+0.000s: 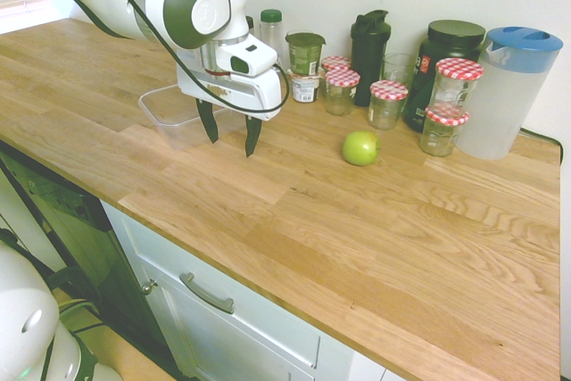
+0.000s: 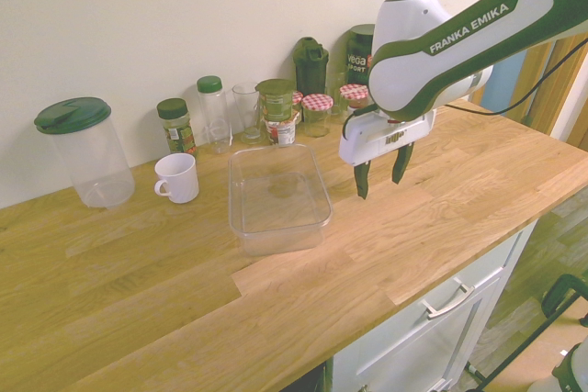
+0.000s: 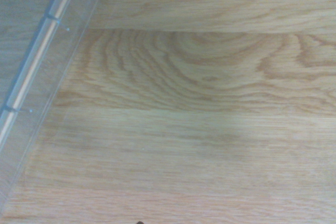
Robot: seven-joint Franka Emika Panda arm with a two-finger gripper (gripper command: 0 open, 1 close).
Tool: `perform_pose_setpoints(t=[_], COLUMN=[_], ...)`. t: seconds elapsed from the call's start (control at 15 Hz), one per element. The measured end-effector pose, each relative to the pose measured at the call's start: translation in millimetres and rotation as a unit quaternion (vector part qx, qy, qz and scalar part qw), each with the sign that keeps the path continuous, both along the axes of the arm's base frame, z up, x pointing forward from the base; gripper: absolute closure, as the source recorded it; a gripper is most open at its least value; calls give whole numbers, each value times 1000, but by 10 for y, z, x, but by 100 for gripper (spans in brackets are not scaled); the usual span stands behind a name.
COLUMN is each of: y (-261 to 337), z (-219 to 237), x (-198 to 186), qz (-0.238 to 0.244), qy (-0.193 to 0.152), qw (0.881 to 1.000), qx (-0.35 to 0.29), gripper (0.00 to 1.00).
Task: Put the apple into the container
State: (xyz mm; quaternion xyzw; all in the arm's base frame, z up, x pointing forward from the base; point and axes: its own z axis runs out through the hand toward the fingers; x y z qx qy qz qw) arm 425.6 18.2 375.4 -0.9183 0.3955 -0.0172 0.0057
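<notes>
The green apple point(image 1: 360, 147) rests on the wooden counter in front of the jars, to the right of my gripper point(image 1: 231, 137) in the first exterior view; the arm hides it in the second exterior view. My gripper point(image 2: 381, 178) hangs open above bare counter, nothing between its fingers. The container point(image 2: 277, 197), a clear shallow tub, lies empty right beside the gripper, and its rim point(image 3: 31, 72) shows in the wrist view. In the first exterior view the container point(image 1: 169, 111) is partly hidden behind the gripper.
Jars with red-checked lids point(image 1: 389, 102), a black bottle point(image 1: 368, 43), a dark tub point(image 1: 444, 69) and a blue-lidded pitcher point(image 1: 508, 91) line the wall behind the apple. A white mug point(image 2: 176, 177) and a green-lidded pitcher point(image 2: 83, 151) stand beyond the container. The counter's front edge point(image 1: 268, 296) is near.
</notes>
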Motion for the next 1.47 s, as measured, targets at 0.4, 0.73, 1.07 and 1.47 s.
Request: perform_pose_setpoints(t=[0.4,0.73,1.07,1.47], y=[-177,-1213,-1817,-2129], z=[337,1006,918,474], x=[181,637,1200,1388], qz=[6,-8,59,86], qy=[-28,-38,-18,18], qw=[1000,999,998,996], qx=[3,7,-29,-31], gripper=[0,0,0,0])
